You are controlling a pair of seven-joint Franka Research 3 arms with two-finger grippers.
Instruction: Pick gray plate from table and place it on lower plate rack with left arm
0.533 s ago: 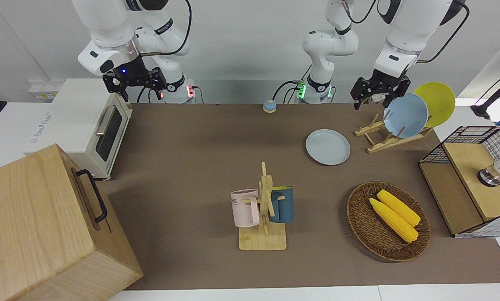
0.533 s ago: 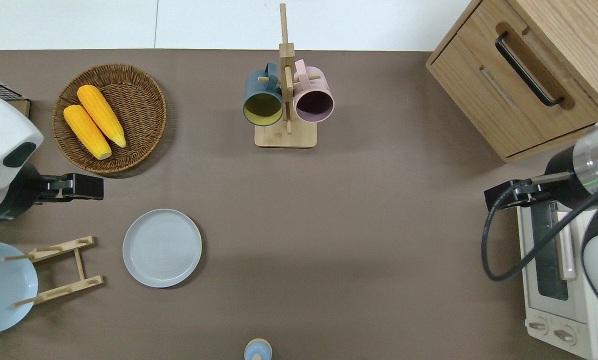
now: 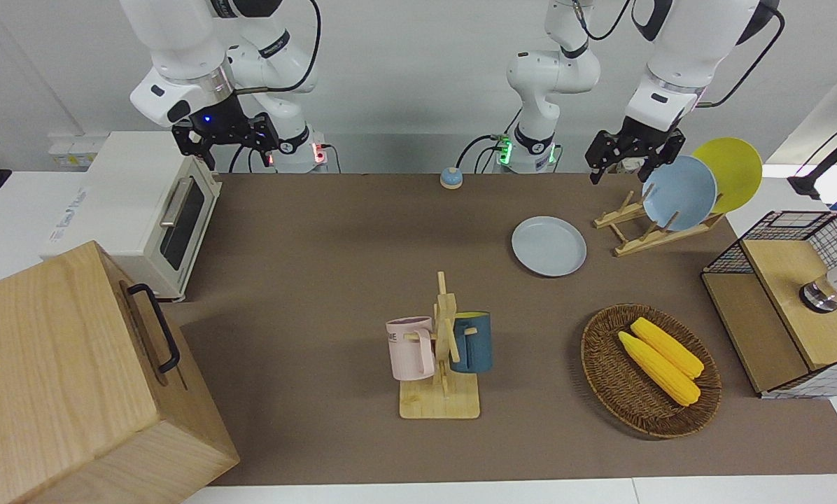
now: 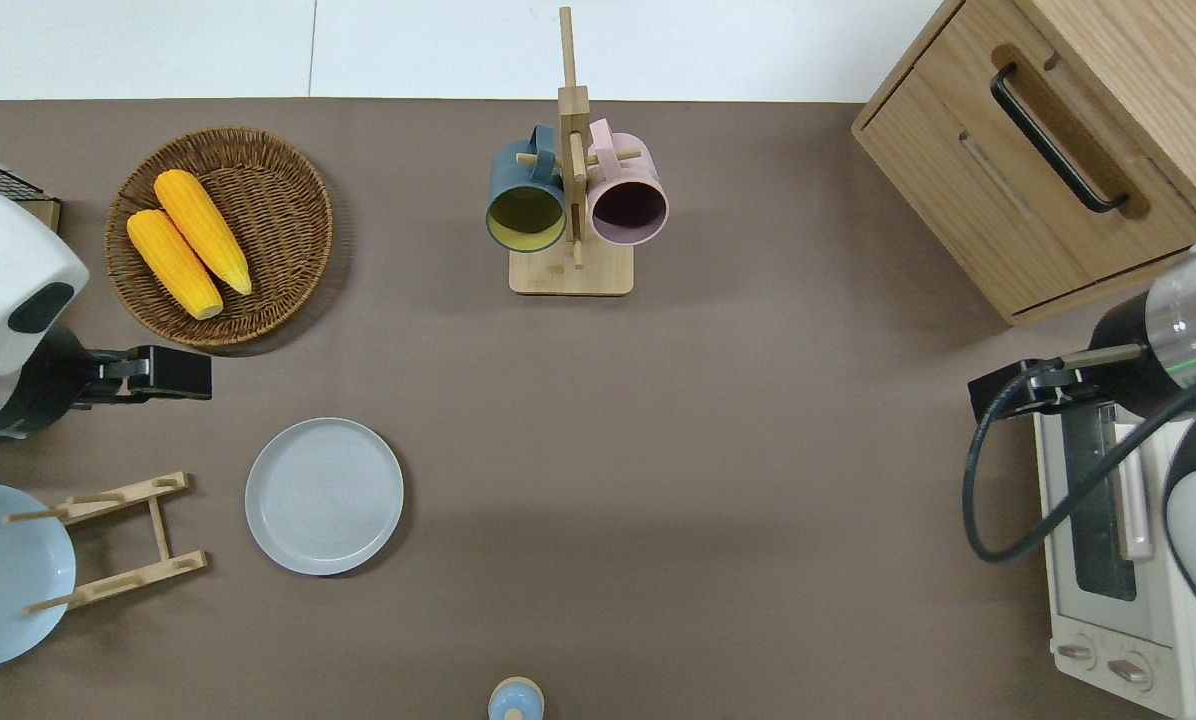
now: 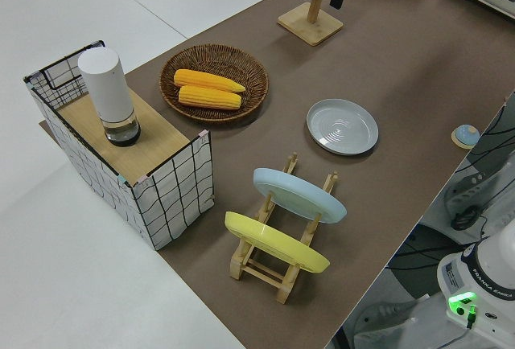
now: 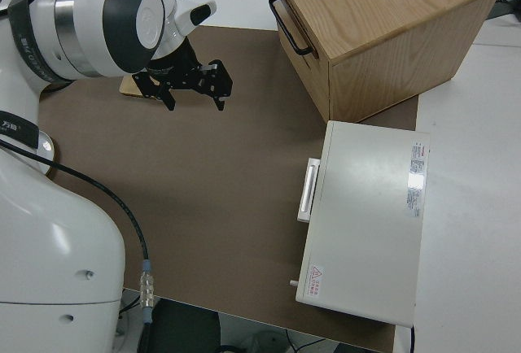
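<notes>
Gray plate (image 4: 324, 496) – flat on table (image 4: 718, 450), untouched, just beside lower plate rack (image 4: 77, 511) toward the right arm's end.

Rack: sky-blue plate (image 3: 679, 183) and yellow plate (image 3: 728, 164) stand tilted in slots toward the left arm's end; slots nearest gray plate unfilled. Overhead view cuts off blue plate at frame edge, yellow plate not seen there. Left gripper (image 3: 634, 157) up in the air, over bare mat between corn basket (image 4: 220, 236) and rack; holds nothing; fingers apart in front view. Overhead shows only gripper body edge-on, wrist cut by frame. Right arm parked; its gripper (image 6: 193, 84) empty, fingers spread. Mug stand (image 4: 571, 200) w/ two mugs mid-table, well apart from plate.
</notes>
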